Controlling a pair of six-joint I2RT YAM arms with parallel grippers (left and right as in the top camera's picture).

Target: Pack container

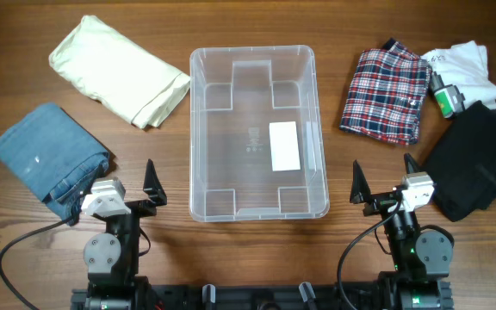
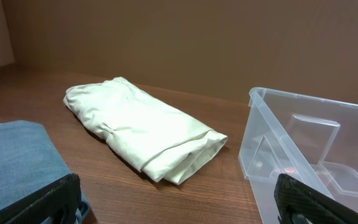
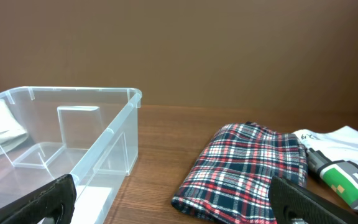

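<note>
Overhead: the clear plastic container (image 1: pixel 231 168) sits at the middle of the wooden table (image 1: pixel 257 34), long side running away from the arms, a white label (image 1: pixel 284 145) on its bottom. To its left lie a pale yellow folded garment (image 1: pixel 119 71) and, nearer the robot, folded jeans (image 1: pixel 46 155). To its right lie a plaid garment (image 1: pixel 386 93), a white garment (image 1: pixel 465 65) with a green-and-white object (image 1: pixel 445 100) on it, and a black folded garment (image 1: pixel 474 162). The left gripper (image 1: pixel 126 191) stands just beside the container's near left corner and the right gripper (image 1: pixel 383 182) beside its near right corner (neither touches the bin or any cloth).

Left wrist: the claw is spread wide, one black finger (image 2: pixel 36 202) in the lower left corner against the jeans' edge, though contact cannot be told, and the other finger (image 2: pixel 322 202) in the lower right, in front of the container's wall. Nothing lies between them. The pale yellow garment is ahead on the bare wood, apart from the bin.

Right wrist: this claw is also wide apart and holds nothing, with one finger (image 3: pixel 33 202) low at the left before the container's wall and the other (image 3: pixel 322 202) low at the right. The plaid garment lies ahead, near the bin, and the white garment and the green-and-white object are beyond it to the right.
</note>
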